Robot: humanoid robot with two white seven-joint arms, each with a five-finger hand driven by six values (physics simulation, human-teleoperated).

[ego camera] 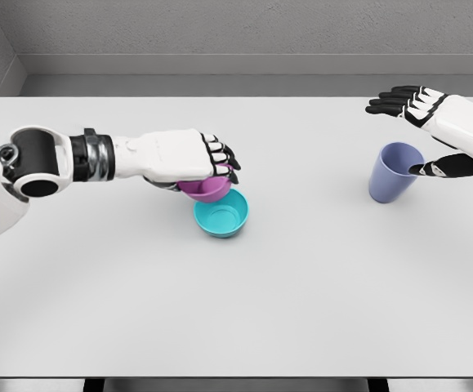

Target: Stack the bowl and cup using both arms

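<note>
A teal bowl [222,216] sits upright near the middle of the white table [236,310]. Just above its far left rim hangs a purple bowl [207,190], tilted, with my left hand [220,167] shut on it from above. A blue-violet cup [394,171] stands upright at the right. My right hand [416,135] is beside and above the cup with fingers spread; its thumb [432,168] reaches the cup's near rim while the fingers stay well above and behind it. The cup rests on the table.
A grey wall runs behind the table's far edge. The table's front edge shows at the bottom of the head view.
</note>
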